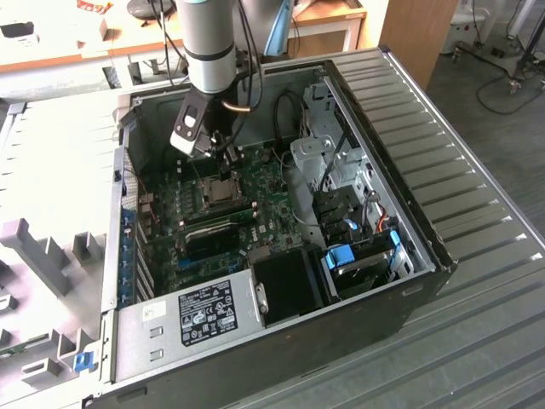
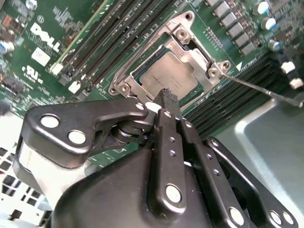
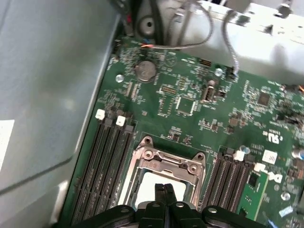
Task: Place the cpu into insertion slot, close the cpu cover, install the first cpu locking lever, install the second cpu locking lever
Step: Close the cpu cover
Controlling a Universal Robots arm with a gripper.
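Note:
The cpu (image 2: 166, 76) lies flat in the insertion slot (image 2: 145, 61) on the green motherboard, its silver-tan top showing through the window of the cpu cover (image 2: 199, 57). The grey metal cover (image 3: 166, 159) rests down over the chip. From one corner of the socket a thin locking lever rod (image 2: 266, 89) stretches out over the memory slots. My gripper (image 2: 168, 95) is shut with nothing between its fingers, its tip hovering just above the edge of the cpu (image 3: 147, 187). In the exterior view the gripper (image 1: 230, 160) hangs inside the open case, right above the socket (image 1: 223, 189).
Long black memory slots (image 3: 107, 171) flank the socket on both sides. The power supply (image 1: 209, 311) fills the case's near corner, a drive cage (image 1: 328, 149) and blue-tabbed bays (image 1: 362, 256) line the exterior view's right, and cables (image 3: 209, 28) hang nearby. Case walls (image 3: 52, 95) enclose the board.

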